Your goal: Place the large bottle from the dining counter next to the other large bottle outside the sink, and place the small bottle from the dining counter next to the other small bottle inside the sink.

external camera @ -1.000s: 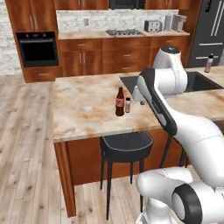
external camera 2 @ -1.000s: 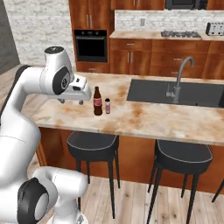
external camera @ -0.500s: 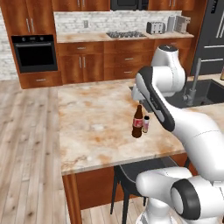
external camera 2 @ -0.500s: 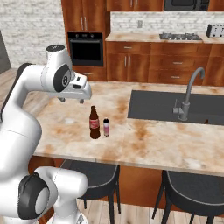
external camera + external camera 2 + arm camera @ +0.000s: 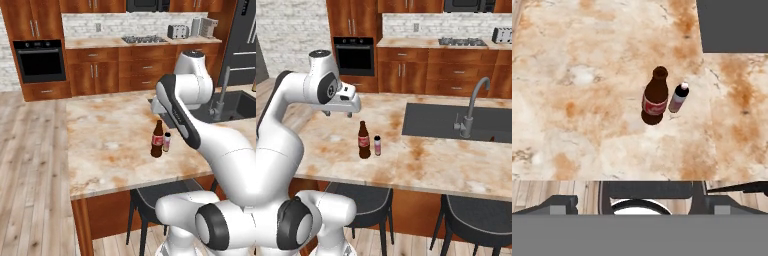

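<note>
We hover above the large bottle (image 5: 655, 97), upright just beside the small bottle (image 5: 678, 97) near the counter's (image 5: 105, 145) front edge; fingers' state unclear; slick, tippy glass, best gripped mid-body.

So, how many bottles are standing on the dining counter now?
2. The large bottle stands upright near the counter's front edge, left of the sink in the right base view; the small bottle stands just beside it, toward the sink. Others may be hidden inside the basin.
</note>
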